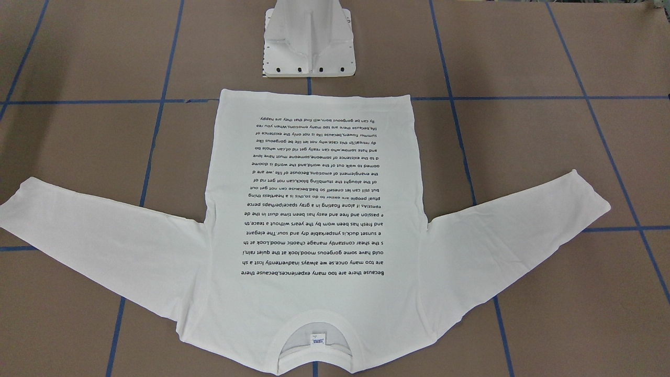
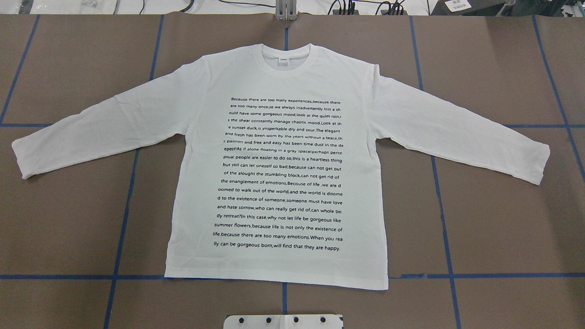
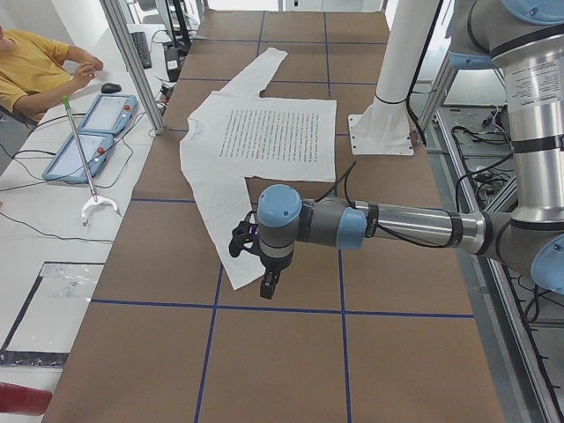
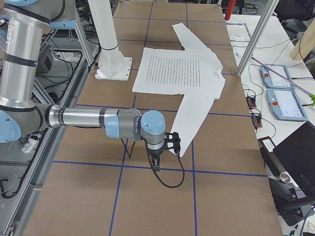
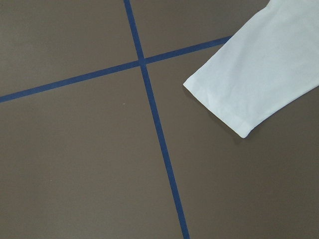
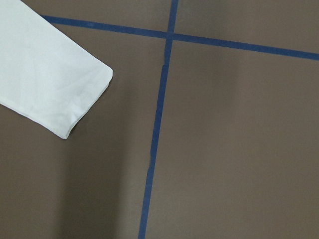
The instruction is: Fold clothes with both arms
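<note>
The white long-sleeved T-shirt (image 2: pixel 283 82) lies flat on the brown table, printed text up, both sleeves spread out, collar (image 1: pixel 314 320) away from the robot. My left gripper (image 3: pixel 267 286) hangs over the table by the left sleeve's cuff (image 3: pixel 236 275); it shows only in the exterior left view, so I cannot tell if it is open or shut. My right gripper (image 4: pixel 156 164) hangs by the right sleeve's cuff (image 4: pixel 183 147); again I cannot tell. The left wrist view shows a cuff (image 5: pixel 234 99) at upper right, the right wrist view a cuff (image 6: pixel 70 94) at upper left. No fingers show there.
The white pedestal base (image 1: pixel 309 47) stands just behind the shirt's hem. Blue tape lines (image 2: pixel 123 214) grid the table. An operator in yellow (image 3: pixel 31 66), two teach pendants (image 3: pixel 88 132) and a metal post (image 3: pixel 132 62) are at the table's far side.
</note>
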`<action>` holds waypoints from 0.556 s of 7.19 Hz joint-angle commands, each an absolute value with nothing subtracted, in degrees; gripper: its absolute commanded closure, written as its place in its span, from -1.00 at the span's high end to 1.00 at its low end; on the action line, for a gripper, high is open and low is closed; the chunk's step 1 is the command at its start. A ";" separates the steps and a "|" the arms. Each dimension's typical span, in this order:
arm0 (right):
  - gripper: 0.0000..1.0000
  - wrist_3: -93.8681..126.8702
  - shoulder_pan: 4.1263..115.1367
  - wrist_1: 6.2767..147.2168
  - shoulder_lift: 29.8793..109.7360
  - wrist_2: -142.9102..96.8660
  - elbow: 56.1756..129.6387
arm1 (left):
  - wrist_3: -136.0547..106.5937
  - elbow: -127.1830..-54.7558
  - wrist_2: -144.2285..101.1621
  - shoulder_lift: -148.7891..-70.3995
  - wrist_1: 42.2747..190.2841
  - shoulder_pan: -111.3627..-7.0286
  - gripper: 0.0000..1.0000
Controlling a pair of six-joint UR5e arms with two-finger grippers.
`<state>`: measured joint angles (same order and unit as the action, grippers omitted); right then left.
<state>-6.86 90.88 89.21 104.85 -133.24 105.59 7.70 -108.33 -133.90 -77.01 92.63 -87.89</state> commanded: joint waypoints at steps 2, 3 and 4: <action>1.00 -6.77 90.88 89.12 104.85 -133.24 106.17 | 7.56 -110.90 -133.77 -76.90 94.92 -87.89 1.00; 1.00 -6.59 90.79 89.12 104.33 -133.24 107.13 | 7.56 -113.62 -133.77 -76.99 94.92 -87.89 1.00; 1.00 -6.33 90.88 88.08 104.24 -133.33 109.23 | 7.65 -116.08 -133.60 -76.99 96.14 -87.80 1.00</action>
<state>-6.61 90.85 88.90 104.50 -133.26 107.17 7.60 -113.01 -133.74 -76.96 95.08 -87.86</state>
